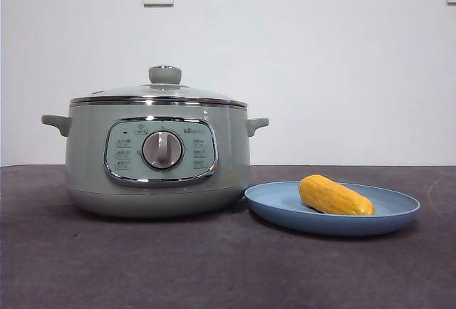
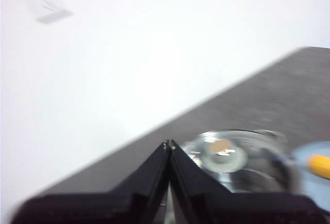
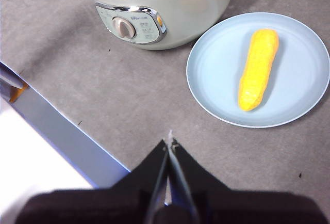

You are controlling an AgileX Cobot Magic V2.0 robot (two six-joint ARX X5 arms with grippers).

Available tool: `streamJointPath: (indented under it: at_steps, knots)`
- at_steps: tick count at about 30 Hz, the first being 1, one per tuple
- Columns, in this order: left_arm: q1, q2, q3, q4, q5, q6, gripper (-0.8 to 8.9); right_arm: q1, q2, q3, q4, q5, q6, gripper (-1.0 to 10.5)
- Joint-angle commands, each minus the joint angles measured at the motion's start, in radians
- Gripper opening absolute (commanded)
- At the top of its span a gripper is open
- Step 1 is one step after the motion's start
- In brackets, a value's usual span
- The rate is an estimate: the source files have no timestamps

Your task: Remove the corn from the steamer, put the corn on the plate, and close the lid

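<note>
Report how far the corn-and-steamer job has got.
It looks finished. The corn lies on the plate beside the steamer, and the lid sits closed on the steamer. Nothing is in hand: the left gripper and right gripper are both shut and empty, clear of everything. No step appears left.

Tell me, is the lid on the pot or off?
On. The glass lid sits flat on the pot, its steel rim meeting the pot's top edge all the way across, knob upward.
</note>
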Motion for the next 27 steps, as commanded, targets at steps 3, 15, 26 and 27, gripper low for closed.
streamJointPath:
  at_steps: [3, 15, 26, 27]
  knots:
    - [0.083, -0.126, -0.245, 0.187, -0.009, 0.013, -0.04, 0.002, -0.001, -0.001, 0.004, 0.002, -0.004, 0.0]
    - [0.101, -0.390, -0.739, 0.364, -0.143, -0.071, -0.03, 0.002, -0.001, -0.001, 0.004, 0.002, -0.004, 0.0]
    - [0.101, -0.521, -0.950, 0.364, -0.188, -0.132, -0.03, 0.002, -0.001, -0.001, 0.004, 0.002, -0.004, 0.0]
    - [0.101, -0.530, -0.962, 0.363, -0.188, -0.143, -0.03, 0.002, -0.001, -0.001, 0.004, 0.002, -0.004, 0.0]
